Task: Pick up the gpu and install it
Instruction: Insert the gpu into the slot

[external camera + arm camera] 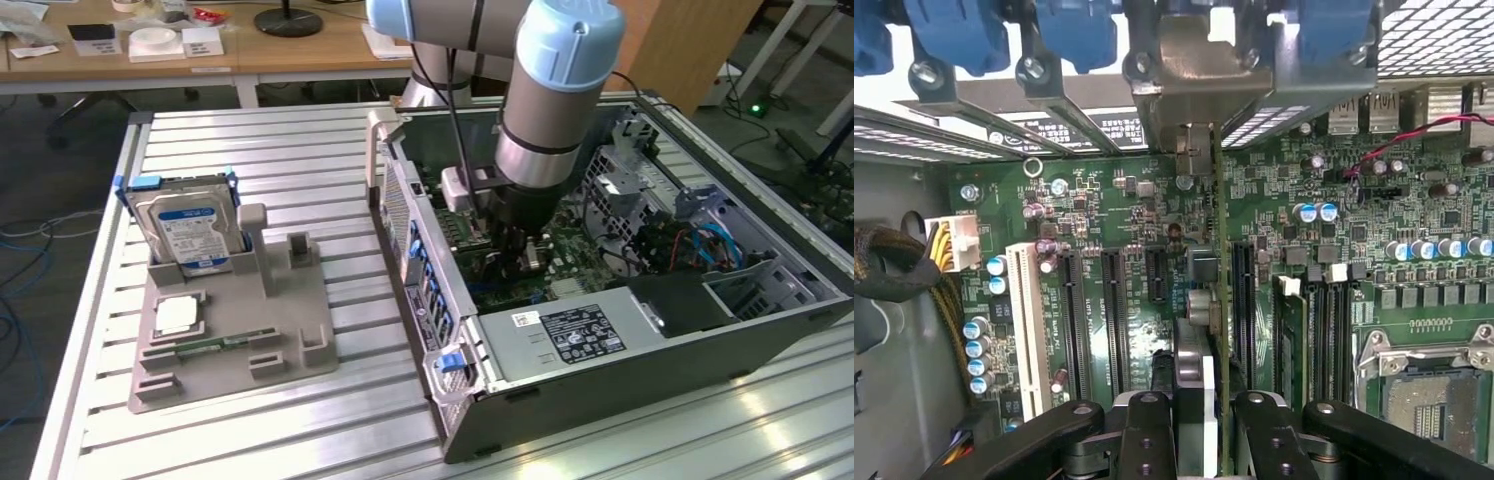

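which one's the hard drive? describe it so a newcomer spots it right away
Start at the open computer case, then look across the slatted table towards the exterior view's left, to the grey parts holder. The hard drive stands upright at the holder's far end: the silver block with a blue-and-white label, taller than everything else there.

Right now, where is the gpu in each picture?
Exterior view: the gpu sits under the arm, inside the open computer case, just above the motherboard.
Wrist view: the gpu is edge-on, clamped in the gripper.
Shared landmark: the green motherboard.
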